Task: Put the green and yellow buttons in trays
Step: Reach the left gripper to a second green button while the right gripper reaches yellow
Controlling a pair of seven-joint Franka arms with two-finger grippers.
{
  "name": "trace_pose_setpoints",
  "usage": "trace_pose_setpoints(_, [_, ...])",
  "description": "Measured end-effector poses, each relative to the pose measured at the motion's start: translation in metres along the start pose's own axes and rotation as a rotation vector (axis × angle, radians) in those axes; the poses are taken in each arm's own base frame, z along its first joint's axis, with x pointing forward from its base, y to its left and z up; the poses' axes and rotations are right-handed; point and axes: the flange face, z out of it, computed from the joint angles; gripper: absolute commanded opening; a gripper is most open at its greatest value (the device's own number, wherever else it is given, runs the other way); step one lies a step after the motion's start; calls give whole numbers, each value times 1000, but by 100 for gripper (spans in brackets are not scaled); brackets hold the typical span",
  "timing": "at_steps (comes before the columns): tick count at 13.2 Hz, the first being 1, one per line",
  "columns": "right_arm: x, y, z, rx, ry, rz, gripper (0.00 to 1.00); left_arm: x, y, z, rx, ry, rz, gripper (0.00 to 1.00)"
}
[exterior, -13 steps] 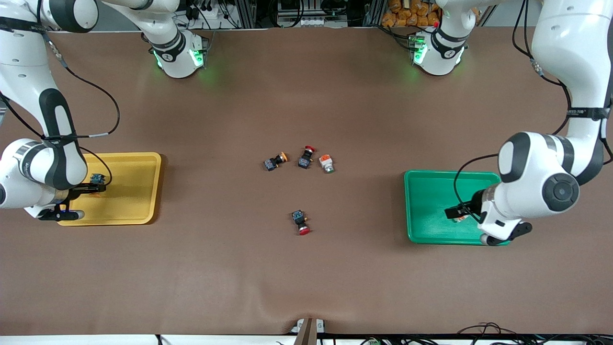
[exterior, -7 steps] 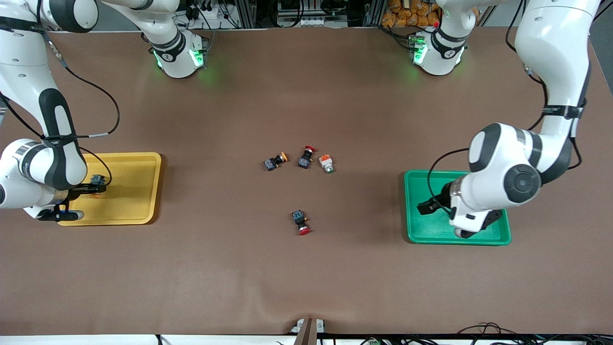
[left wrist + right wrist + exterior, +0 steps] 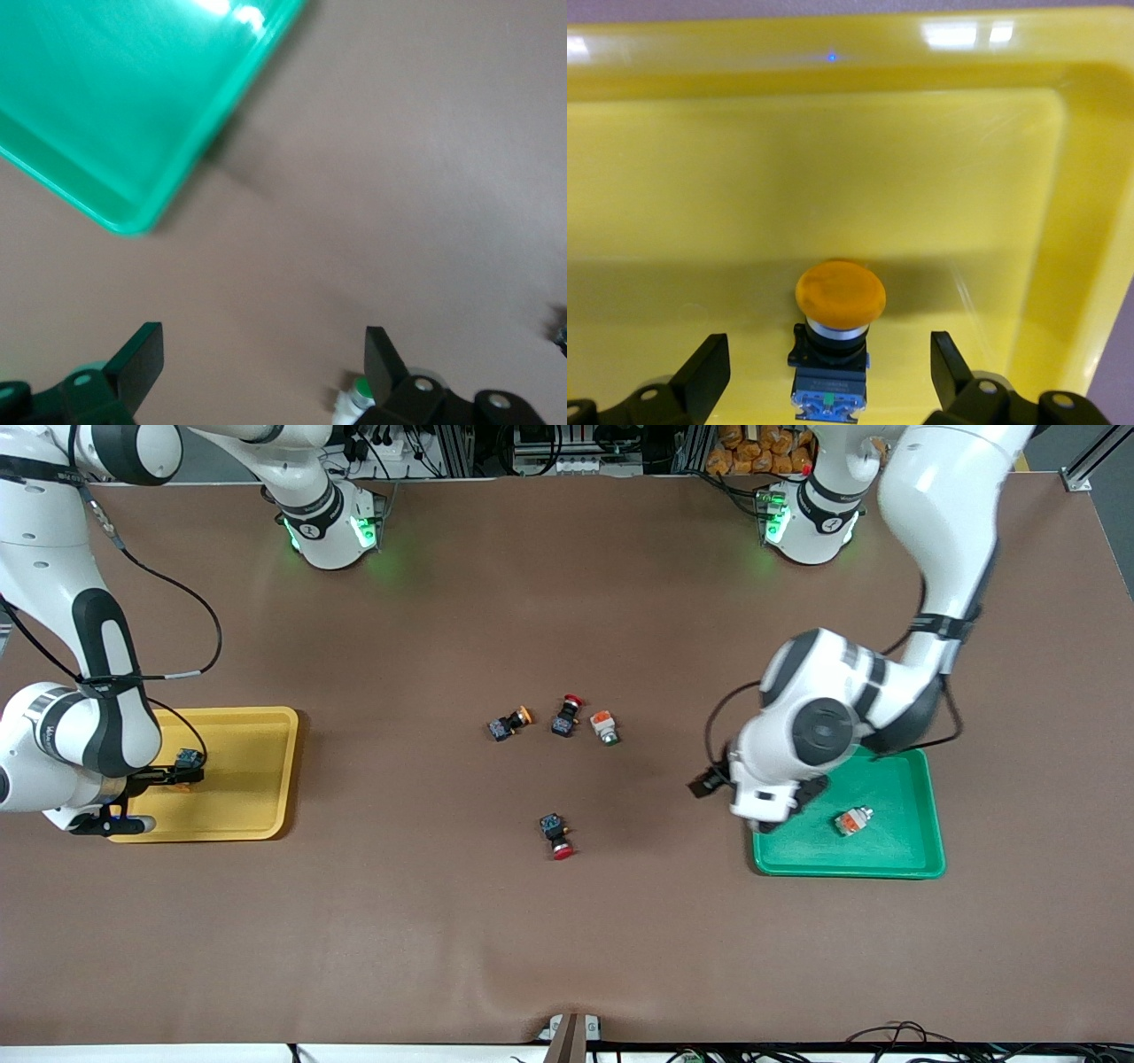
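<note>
From across the table, the yellow tray sits at the right arm's end and the green tray at the left arm's end. The right gripper hangs low over the yellow tray, with a dark-bodied, yellow-capped button showing at its fingers. The left gripper is over bare table just beside the green tray's inner edge. One white-and-orange button lies on its side in the green tray. Mid-table, three switches sit in a loose row: a second yellow-capped button, a red-capped switch and a green-capped button — near one another, none touching. Another red-capped switch lies alone, nearer the front camera.

In the left wrist view the fingers stand wide apart with nothing between them; a corner of the green tray and brown table show below, and the green cap of a button peeps past one finger.

In the right wrist view the fingers are spread wide too — the yellow-capped button lies free on the yellow tray's floor between them, touched by neither, cap toward the tray's middle.
</note>
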Motion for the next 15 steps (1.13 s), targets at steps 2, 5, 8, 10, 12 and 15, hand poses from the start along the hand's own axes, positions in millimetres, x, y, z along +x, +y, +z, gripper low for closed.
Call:
trace_pose_setpoints(2, [0, -7, -3, 16, -20, -6, 100, -29, 18, 14, -7, 3, -54, 100])
trace_pose_setpoints(5, [-1, -27, -21, 86, -104, 19, 100, -64, 33, 34, 1, 1, -140, 100])
trace_pose_setpoints(8, [-4, -55, -51, 106, -193, 79, 100, -91, 44, 51, -46, 9, -214, 100])
trace_pose_setpoints(10, [-10, -79, -67, 115, -240, 128, 100, -117, 51, 77, -62, 15, -195, 100])
trace_pose_setpoints(12, [-16, -101, -75, 159, -289, 174, 100, -136, 51, 104, -59, 47, -148, 100])
trace_pose_setpoints(15, [-22, -135, -87, 183, -343, 260, 100, -148, 48, 129, -79, 53, -118, 100])
